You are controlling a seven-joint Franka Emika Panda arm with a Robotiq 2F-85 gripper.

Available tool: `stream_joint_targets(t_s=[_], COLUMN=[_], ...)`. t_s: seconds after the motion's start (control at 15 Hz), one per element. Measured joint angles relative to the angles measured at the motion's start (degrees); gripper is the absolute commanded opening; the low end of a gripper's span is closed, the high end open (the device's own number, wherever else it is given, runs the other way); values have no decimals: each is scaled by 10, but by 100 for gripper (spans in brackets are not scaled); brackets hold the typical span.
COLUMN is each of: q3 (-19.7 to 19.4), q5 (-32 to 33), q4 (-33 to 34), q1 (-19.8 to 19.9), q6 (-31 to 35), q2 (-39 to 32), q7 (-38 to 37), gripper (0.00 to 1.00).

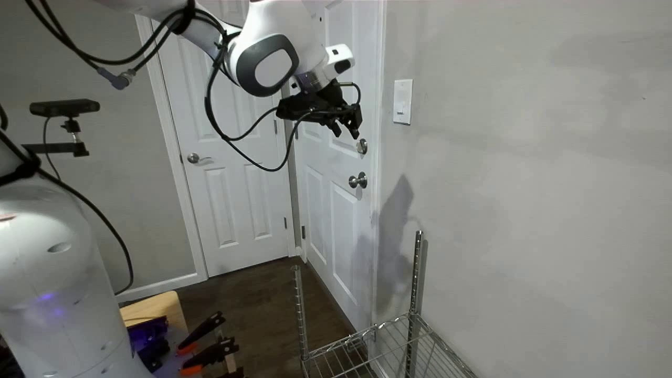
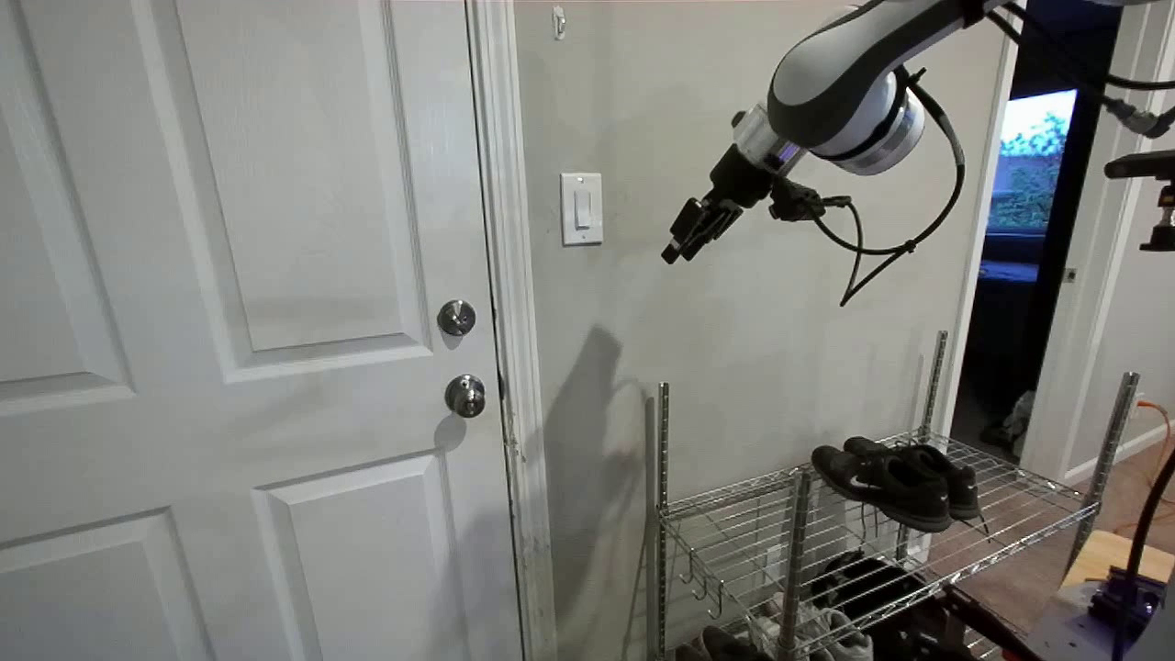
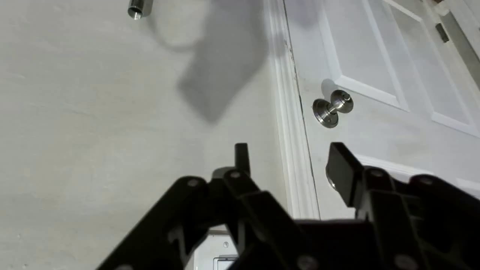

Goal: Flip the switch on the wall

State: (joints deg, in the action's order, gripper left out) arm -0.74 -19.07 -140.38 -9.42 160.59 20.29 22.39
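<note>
A robot gripper [image 3: 292,165], its fingers [image 3: 341,172] spread wide on bare air, hangs apart from the white switch [image 2: 582,209] on the grey wall [image 2: 780,340] beside a panelled door [image 2: 312,184]. In the wrist view, gripper parts block much of the switch and the bottom edge crops it; the deadbolt [image 2: 456,318] shows as a sliver behind a fingertip. A pale swoosh marks a black shoe [image 2: 886,487], seen only in an exterior view, atop a wire rack [image 2: 663,441]; footwear below is hard to sort out. The arm's white lower body [image 1: 58,273] stands cropped in an exterior view.
</note>
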Motion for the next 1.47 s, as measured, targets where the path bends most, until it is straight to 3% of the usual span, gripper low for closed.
stream_joint_targets(t_s=[0.2,0.47,0.87,1.47], q3=[-7,-16,-10,-1], q5=[44,98,163,195], q4=[-3,12,74,209], q1=[1,2,2,1], q6=[22,26,26,26], q2=[-2,-18,-75,-183], q7=[0,0,0,0], gripper=[9,1,5,4])
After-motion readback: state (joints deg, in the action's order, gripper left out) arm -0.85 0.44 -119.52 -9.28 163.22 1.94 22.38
